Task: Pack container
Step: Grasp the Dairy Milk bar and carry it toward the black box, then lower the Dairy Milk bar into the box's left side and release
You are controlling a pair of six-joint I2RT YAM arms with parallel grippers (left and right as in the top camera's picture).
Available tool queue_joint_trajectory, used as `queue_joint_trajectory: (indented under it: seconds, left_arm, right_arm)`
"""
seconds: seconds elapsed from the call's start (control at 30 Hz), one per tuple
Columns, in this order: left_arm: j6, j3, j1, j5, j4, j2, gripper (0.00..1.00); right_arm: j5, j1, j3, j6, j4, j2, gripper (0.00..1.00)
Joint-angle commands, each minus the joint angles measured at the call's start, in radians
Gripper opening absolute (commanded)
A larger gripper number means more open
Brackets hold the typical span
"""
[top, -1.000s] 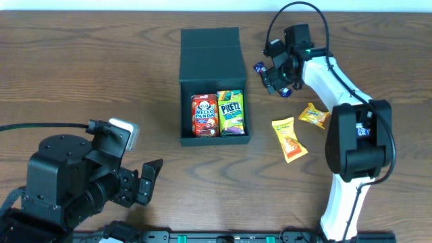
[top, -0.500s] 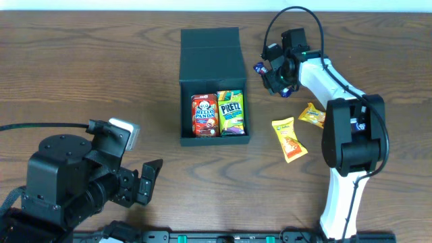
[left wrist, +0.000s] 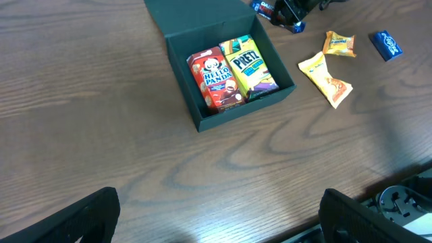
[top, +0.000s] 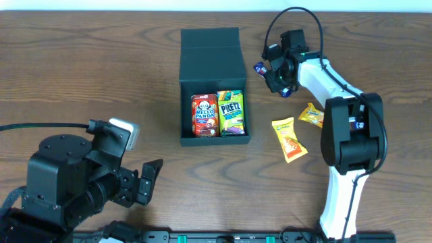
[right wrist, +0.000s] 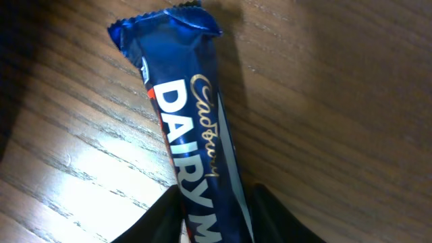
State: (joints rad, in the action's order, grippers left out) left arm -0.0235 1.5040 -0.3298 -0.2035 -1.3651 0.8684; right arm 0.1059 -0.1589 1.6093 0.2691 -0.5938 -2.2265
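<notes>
The container point(top: 184, 115) is a dark square box lying open at the table's middle, its flap lid folded back point(top: 211, 54). Inside it a red Hello Panda box point(top: 204, 115) and a green-yellow Pretz box point(top: 231, 113) lie side by side. To the right of the lid, my right gripper point(top: 273, 73) is down on a blue Cadbury Dairy Milk bar point(right wrist: 192, 108). Its two black fingers press the bar's sides near its middle. My left gripper point(left wrist: 217, 209) hangs open over bare wood at the front left, well short of the container point(left wrist: 246, 108).
A yellow packet point(top: 289, 140) and a smaller orange-yellow one point(top: 314, 115) lie to the right of the container. A small blue packet point(left wrist: 387, 44) lies further right. The right arm's white links point(top: 351, 135) stand over that side.
The right gripper's fingers have closed in on the Dairy Milk bar and the wrist has shifted slightly left. The left arm has not moved.
</notes>
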Motion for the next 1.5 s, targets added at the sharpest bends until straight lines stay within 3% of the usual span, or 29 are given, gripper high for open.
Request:
queue_joint_trajectory:
  seconds: [0.0, 0.33, 0.73, 0.93, 1.13, 1.47]
  left_arm:
    - [-0.007, 0.017, 0.0, -0.006, -0.001, 0.001, 0.95]
    - [-0.007, 0.017, 0.0, -0.006, -0.001, 0.001, 0.95]
    - [-0.007, 0.017, 0.0, -0.006, -0.001, 0.001, 0.95]
    - [-0.007, 0.017, 0.0, -0.006, -0.001, 0.001, 0.95]
    - [-0.007, 0.017, 0.0, -0.006, -0.001, 0.001, 0.95]
    - [-0.007, 0.017, 0.0, -0.006, -0.001, 0.001, 0.95]
  right_arm:
    - [0.007, 0.004, 0.012, -0.053, 0.001, -0.018, 0.23]
    - [0.036, -0.005, 0.012, -0.278, -0.004, 0.0, 0.02]
    - [0.085, -0.111, 0.012, -0.431, -0.021, 0.25, 0.01]
    - [0.085, -0.197, 0.012, -0.602, -0.038, 0.358, 0.01]
    - [0.08, -0.314, 0.012, -0.789, -0.05, 0.359, 0.02]
    - [-0.235, -0.53, 0.012, -1.057, -0.065, 0.345, 0.02]
